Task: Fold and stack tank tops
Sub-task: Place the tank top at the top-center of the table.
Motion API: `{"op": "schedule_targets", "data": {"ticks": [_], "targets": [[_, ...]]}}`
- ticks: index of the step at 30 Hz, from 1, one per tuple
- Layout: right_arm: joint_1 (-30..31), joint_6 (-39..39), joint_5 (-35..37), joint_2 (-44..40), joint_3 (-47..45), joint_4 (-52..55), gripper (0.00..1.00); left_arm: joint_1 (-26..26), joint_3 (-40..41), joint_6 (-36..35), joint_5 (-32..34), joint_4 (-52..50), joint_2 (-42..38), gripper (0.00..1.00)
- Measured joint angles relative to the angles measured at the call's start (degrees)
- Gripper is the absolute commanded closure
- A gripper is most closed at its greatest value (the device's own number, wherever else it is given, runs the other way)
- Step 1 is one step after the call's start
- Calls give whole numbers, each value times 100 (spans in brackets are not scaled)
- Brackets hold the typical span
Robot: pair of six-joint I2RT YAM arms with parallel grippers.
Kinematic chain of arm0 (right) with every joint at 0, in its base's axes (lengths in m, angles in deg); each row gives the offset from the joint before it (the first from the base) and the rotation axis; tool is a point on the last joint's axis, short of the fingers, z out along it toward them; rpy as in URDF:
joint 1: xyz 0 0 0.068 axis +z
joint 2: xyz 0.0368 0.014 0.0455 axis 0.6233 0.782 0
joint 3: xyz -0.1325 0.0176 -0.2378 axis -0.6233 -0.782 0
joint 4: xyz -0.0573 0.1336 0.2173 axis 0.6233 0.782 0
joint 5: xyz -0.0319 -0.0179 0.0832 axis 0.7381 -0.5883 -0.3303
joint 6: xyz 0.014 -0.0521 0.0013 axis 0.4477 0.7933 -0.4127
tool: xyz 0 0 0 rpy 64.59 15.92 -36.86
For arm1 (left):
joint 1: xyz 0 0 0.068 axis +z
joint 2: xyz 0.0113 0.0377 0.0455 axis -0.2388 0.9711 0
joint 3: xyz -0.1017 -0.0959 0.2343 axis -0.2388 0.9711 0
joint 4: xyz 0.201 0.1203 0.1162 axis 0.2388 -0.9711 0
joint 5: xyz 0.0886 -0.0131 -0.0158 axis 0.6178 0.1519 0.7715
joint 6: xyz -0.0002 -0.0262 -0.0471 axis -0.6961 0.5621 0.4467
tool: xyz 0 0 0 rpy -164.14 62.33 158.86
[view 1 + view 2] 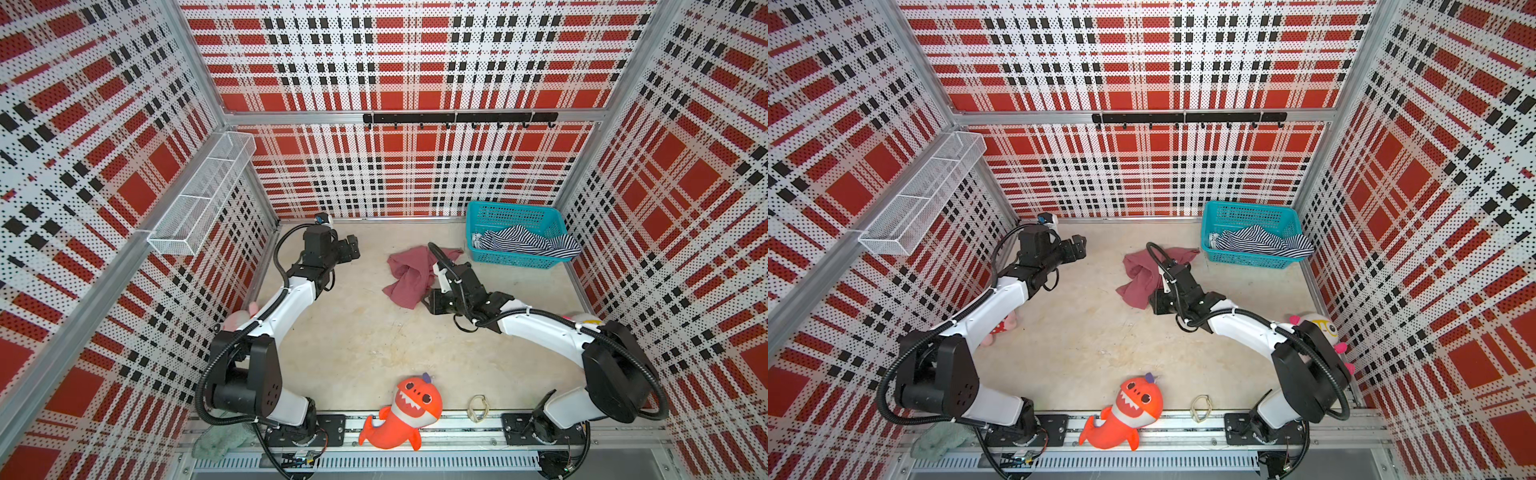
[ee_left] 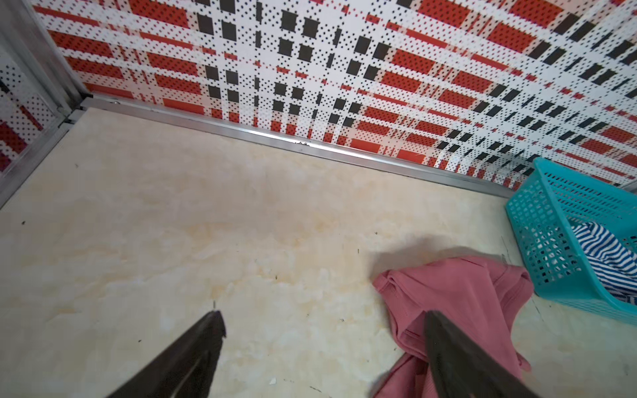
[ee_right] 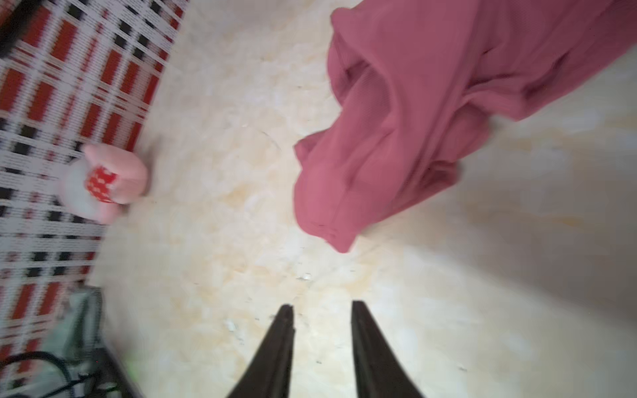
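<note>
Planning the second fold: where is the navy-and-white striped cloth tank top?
The striped tank top lies crumpled in the teal plastic basket at the far right corner, in both top views.

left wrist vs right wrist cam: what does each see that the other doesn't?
Only left wrist: the teal basket with the striped tank top in it, and the left hand, open and empty.
Only right wrist: a pink plush toy against the wall, and the right hand, open and empty, short of the cloth.
Both: the rose tank top crumpled on the table.
</note>
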Motion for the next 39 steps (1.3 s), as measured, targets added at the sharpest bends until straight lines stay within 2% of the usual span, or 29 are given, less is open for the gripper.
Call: {"op": "schedule_targets", "data": {"ticks": [3, 6, 13, 23, 29, 34, 35, 39], "targets": [[13, -308, -306, 431, -197, -553, 62, 2, 0, -42, 90, -17, -4, 6], [22, -507, -407, 809, -227, -826, 57, 7, 0, -111, 164, -66, -4, 6], [313, -791, -227, 1283, 122, -1067, 42, 114, -2, -136, 76, -101, -7, 6], [391, -1615, 481, 1864, 330, -1357, 44, 177, -9, -136, 26, -111, -173, 5], [387, -1797, 866, 1880, 330, -1375, 65, 256, -9, -127, -15, -107, -260, 5], [387, -1814, 1137, 1899, 350, -1307, 73, 273, -9, -122, -57, -107, -264, 5], [387, -1816, 1180, 1921, 376, -1276, 73, 273, -9, -122, -63, -107, -267, 5], [387, -1738, 1270, 2098, 577, -1102, 53, 273, -9, -120, -90, -107, -308, 5]]}}
